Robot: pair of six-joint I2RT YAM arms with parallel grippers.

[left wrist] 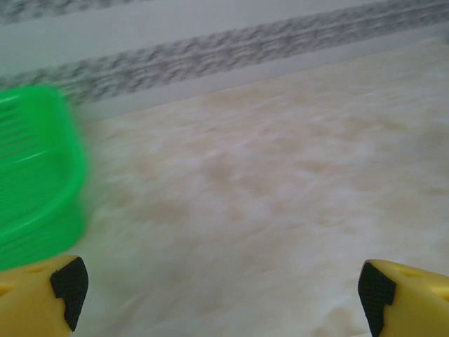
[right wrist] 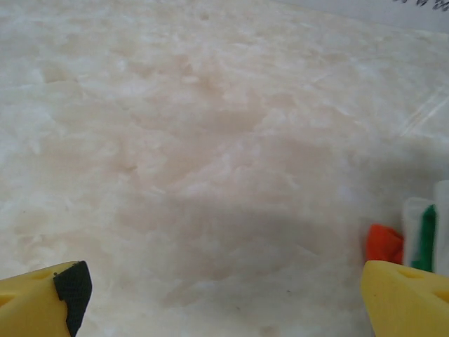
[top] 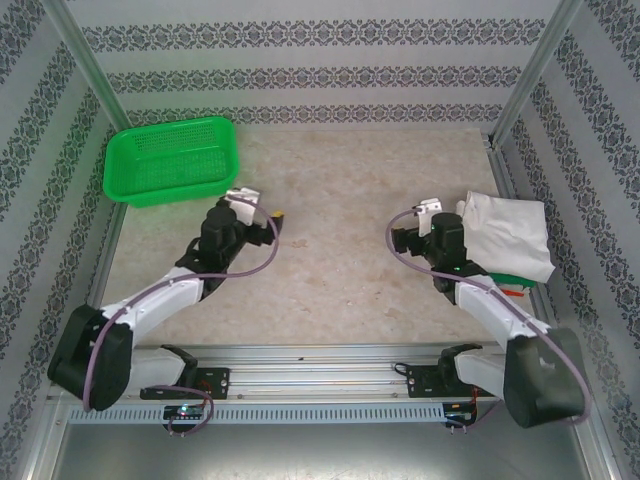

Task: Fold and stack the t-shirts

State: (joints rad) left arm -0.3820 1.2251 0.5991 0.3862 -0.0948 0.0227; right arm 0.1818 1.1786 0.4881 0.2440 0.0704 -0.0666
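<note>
1. Well, the left claw [left wrist: 221, 295] is hanging released over bare table [top: 330, 170], its yellow fingers [left wrist: 42, 295] spread wide and gripping nothing.
2. The green basket [top: 172, 160] is sitting in the far left corner of the table, close to the left wall. In the left wrist view its rim is showing just to the left of the claw, apart from the fingers.
3. The right claw [right wrist: 231, 291] is likewise standing released and holding nothing, with pale marbled tabletop showing between its fingers.
4. The t-shirts [top: 510, 235] are lying in a folded stack along the right edge of the table, a wrinkled white one on top.
5. Seen from above, the right arm's wrist is overlapping the stack's left edge. Whether it is touching the cloth I cannot tell.
6. An orange edge [right wrist: 384, 243] and a green edge [right wrist: 424, 239] are peeking out low in the stack, just beside the right claw's right finger.
7. The middle of the table is lying open between the two arms, from the metal rail [top: 320, 365] at the near edge to the far wall.
8. Patterned walls [top: 300, 60] are closing in the table on three sides, leaving the basket and the stack little room at their outer edges.
</note>
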